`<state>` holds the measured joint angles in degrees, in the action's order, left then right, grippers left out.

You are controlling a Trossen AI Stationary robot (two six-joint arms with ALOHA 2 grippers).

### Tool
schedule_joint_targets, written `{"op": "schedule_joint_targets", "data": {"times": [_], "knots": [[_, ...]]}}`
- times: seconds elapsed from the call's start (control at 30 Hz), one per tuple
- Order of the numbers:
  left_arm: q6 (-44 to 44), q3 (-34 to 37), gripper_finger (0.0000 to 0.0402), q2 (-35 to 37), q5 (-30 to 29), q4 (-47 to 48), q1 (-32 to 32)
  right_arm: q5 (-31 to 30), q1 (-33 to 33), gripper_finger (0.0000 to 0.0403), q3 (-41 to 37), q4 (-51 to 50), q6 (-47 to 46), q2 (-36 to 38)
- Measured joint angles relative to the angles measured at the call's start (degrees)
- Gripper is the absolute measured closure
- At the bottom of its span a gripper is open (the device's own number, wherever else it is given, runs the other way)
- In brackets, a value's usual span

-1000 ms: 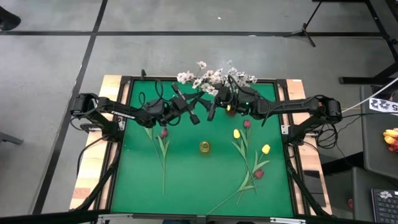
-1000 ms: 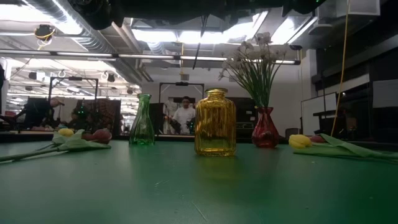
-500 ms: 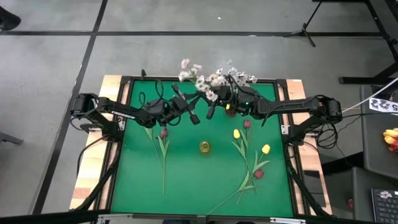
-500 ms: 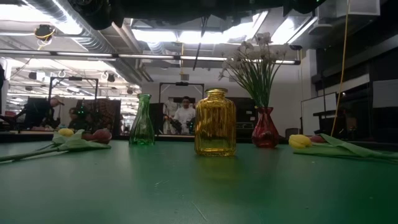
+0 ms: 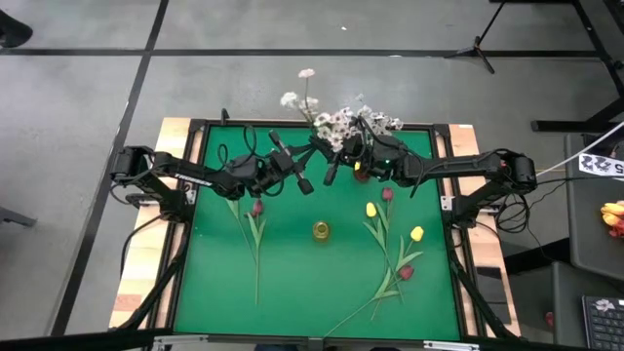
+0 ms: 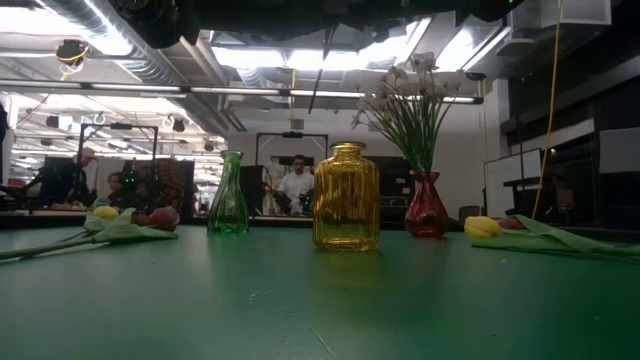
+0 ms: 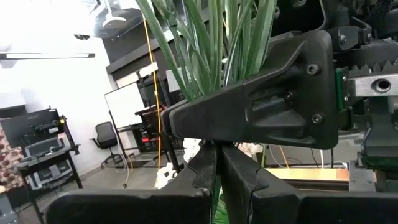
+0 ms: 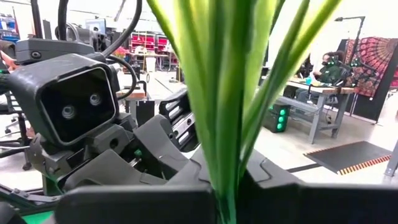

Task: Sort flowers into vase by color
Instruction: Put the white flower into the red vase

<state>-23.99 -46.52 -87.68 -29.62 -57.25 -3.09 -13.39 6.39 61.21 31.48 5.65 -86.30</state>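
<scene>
Sprays of small white blossoms (image 5: 343, 121) cluster at the table's far edge, and one spray (image 5: 305, 74) reaches out past it. My left gripper (image 5: 315, 149) and my right gripper (image 5: 335, 159) meet under them, each shut on green stems. The low view shows white sprays (image 6: 410, 85) standing in a red vase (image 6: 427, 206), beside a yellow vase (image 6: 346, 197) and a green vase (image 6: 228, 195); both grippers are above that picture. The yellow vase also shows in the high view (image 5: 321, 230). Red and yellow tulips lie on the mat. My left gripper pinches a thin green stem (image 7: 216, 200) between its two fingers; my right gripper's body hides the stem farther up. The stem is lifted clear of the table. My right gripper pinches a bundle of several green stems (image 8: 225, 186) between its fingers. The stems rise from the fingers and fan out.
A red tulip (image 5: 256, 207) lies on the green mat (image 5: 292, 283) at the left. Yellow tulips (image 5: 370, 209) (image 5: 416, 233) and red tulips (image 5: 387, 194) (image 5: 406, 272) lie at the right. People show in the room beyond the table.
My left gripper has stayed in place. The white spray on the left has swung: its blossoms have moved toward the far edge, out past the table. The other sprays have bunched closer together.
</scene>
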Motion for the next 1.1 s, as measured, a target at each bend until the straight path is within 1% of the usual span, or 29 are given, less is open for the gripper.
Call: {"op": "schedule_joint_targets", "data": {"times": [0.07,0.17,0.3,0.47,0.63,0.87,0.97,1.1], "knots": [[0.0,0.0,0.0375,0.0,0.0,0.7,0.0,0.0,0.0,0.0394,0.0,-0.2,0.0,0.0],[0.0,0.0,0.0347,0.0,0.2,2.4,0.0,-0.1,0.0,0.0393,0.0,-0.9,0.0,0.0],[0.0,0.0,0.0296,0.1,0.6,4.8,0.0,-2.1,0.0,0.0392,0.0,-2.2,0.0,0.0],[-0.1,0.0,0.0226,0.1,1.0,6.2,0.1,-2.1,0.0,0.0395,0.0,-2.1,0.0,-0.1],[0.2,0.0,0.0176,0.9,1.0,8.5,0.8,-2.6,0.0,0.0394,-0.1,-2.1,0.0,-0.1],[0.7,0.0,0.0144,4.2,-0.7,12.4,1.2,-3.2,0.0,0.0396,-0.1,-2.4,0.0,-0.1],[2.4,0.0,0.0138,5.0,-0.8,15.0,1.3,-4.2,0.0,0.0396,-0.1,-2.5,0.0,-0.1],[2.5,0.0,0.0137,5.7,-1.0,16.8,1.2,-4.2,0.0,0.0396,-0.1,-2.9,0.3,0.7]]}}
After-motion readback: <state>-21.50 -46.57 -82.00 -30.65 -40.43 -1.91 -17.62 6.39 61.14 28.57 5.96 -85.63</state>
